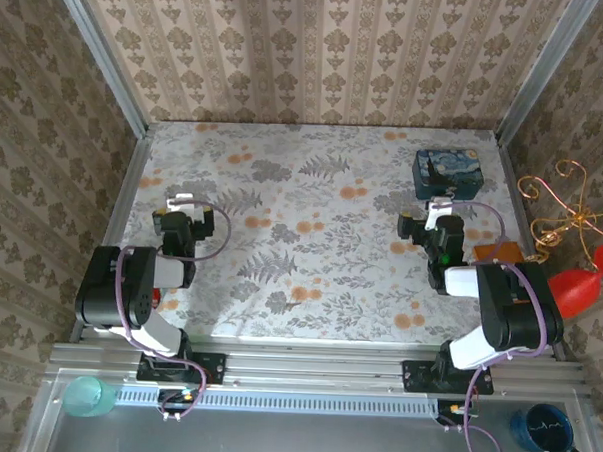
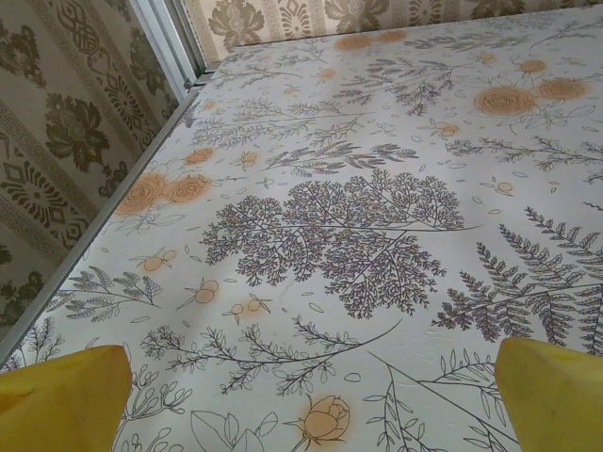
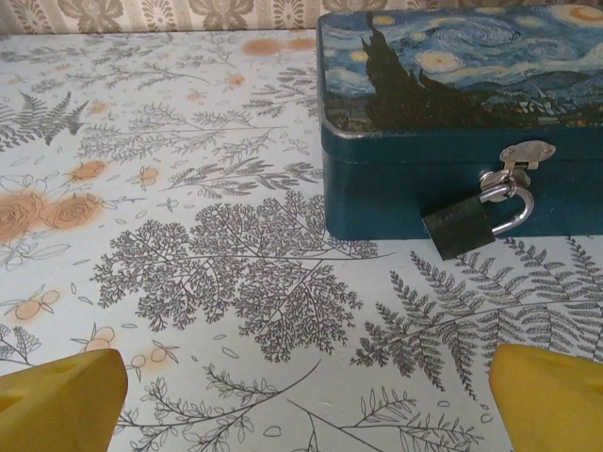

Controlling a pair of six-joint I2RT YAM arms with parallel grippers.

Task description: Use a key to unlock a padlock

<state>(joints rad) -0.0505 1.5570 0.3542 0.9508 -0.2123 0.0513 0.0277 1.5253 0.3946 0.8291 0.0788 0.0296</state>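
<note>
A tiny dark padlock [image 3: 459,226] hangs by its thin silvery shackle from the hasp on the front of a blue swirl-painted tin [image 3: 452,104]. The tin [image 1: 445,172] stands at the table's far right. My right gripper [image 3: 306,400] is open just in front of it, yellow fingertips [image 3: 57,400] wide apart with nothing between them; the padlock lies ahead and to the right. In the top view this gripper [image 1: 440,210] almost touches the tin's near side. At the left of the table my left gripper [image 1: 182,206] is open [image 2: 309,395] over bare floral tablecloth, holding nothing.
Patterned walls and metal posts close the table in on three sides. A gold wire ornament [image 1: 562,212] and a red object [image 1: 579,293] stand past the right edge. A small orange item [image 1: 495,255] lies by the right arm. Cups [image 1: 84,395] [image 1: 545,429] sit below the front rail.
</note>
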